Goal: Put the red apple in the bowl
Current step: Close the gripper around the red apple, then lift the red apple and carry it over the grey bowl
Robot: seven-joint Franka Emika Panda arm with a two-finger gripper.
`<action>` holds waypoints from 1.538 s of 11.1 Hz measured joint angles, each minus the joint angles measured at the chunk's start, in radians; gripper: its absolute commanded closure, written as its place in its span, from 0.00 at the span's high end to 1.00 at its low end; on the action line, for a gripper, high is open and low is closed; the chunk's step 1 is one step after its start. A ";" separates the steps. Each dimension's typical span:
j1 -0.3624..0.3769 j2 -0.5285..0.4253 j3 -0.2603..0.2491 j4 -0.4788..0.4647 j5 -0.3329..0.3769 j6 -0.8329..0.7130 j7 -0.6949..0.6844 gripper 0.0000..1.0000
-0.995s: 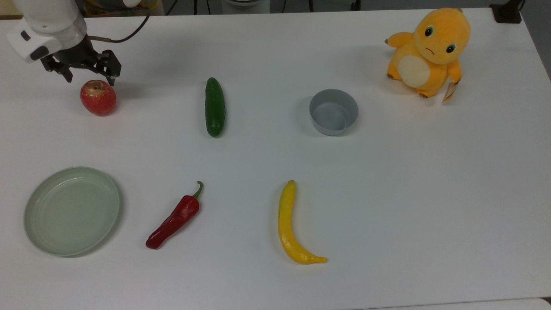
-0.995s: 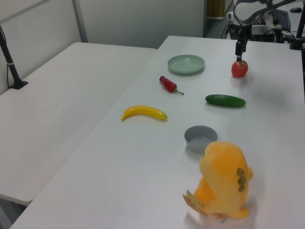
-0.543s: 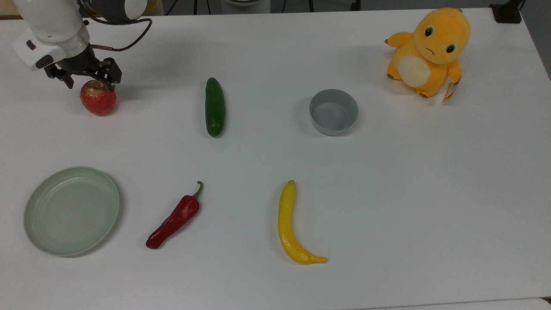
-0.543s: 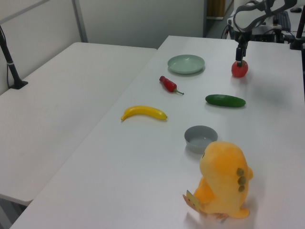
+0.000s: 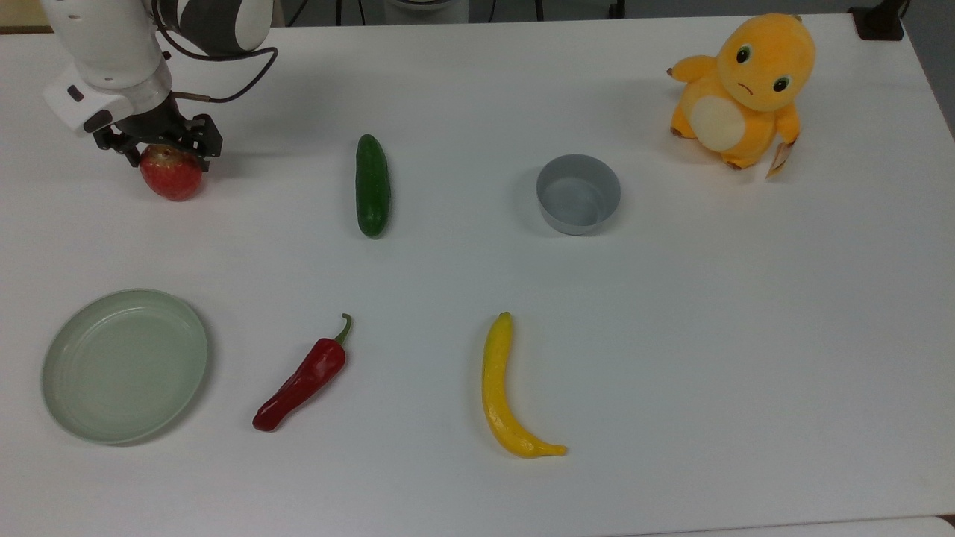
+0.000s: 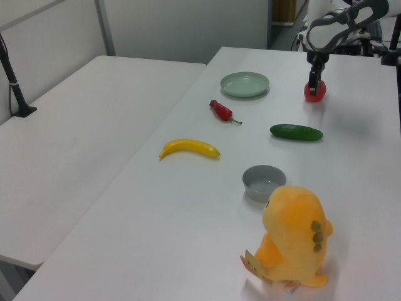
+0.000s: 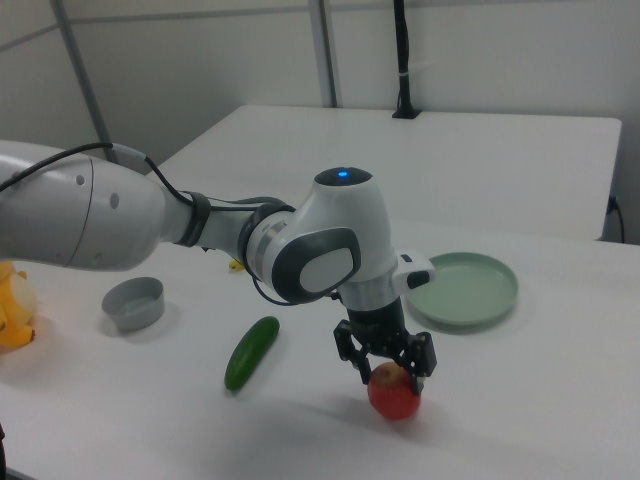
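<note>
The red apple (image 5: 173,180) (image 6: 315,94) (image 7: 394,398) rests on the white table at the top view's upper left. My gripper (image 5: 170,153) (image 7: 388,366) (image 6: 314,83) points straight down over it, open, its dark fingers (image 7: 346,352) straddling the apple's upper half and hiding its top. I cannot tell whether the fingers touch the apple. The grey bowl (image 5: 578,224) (image 6: 263,189) (image 7: 133,310) stands empty far off toward the top view's right, past the cucumber.
A green cucumber (image 5: 372,186) lies between apple and bowl. A pale green dish (image 5: 74,388), a red chili (image 5: 302,377) and a yellow banana (image 5: 501,388) lie along the top view's lower half. An orange plush toy (image 5: 742,89) sits beyond the bowl.
The gripper has come down and shifted slightly toward the top view's right. It went from above and behind the apple to straddling its top. The apple has not moved.
</note>
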 measured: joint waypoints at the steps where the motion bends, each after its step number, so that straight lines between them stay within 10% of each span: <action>1: 0.000 -0.002 0.000 0.002 0.000 0.000 0.000 0.22; 9: 0.002 -0.106 0.026 0.063 0.000 -0.150 -0.008 0.21; 17: 0.018 -0.248 0.355 0.194 0.003 -0.425 0.204 0.24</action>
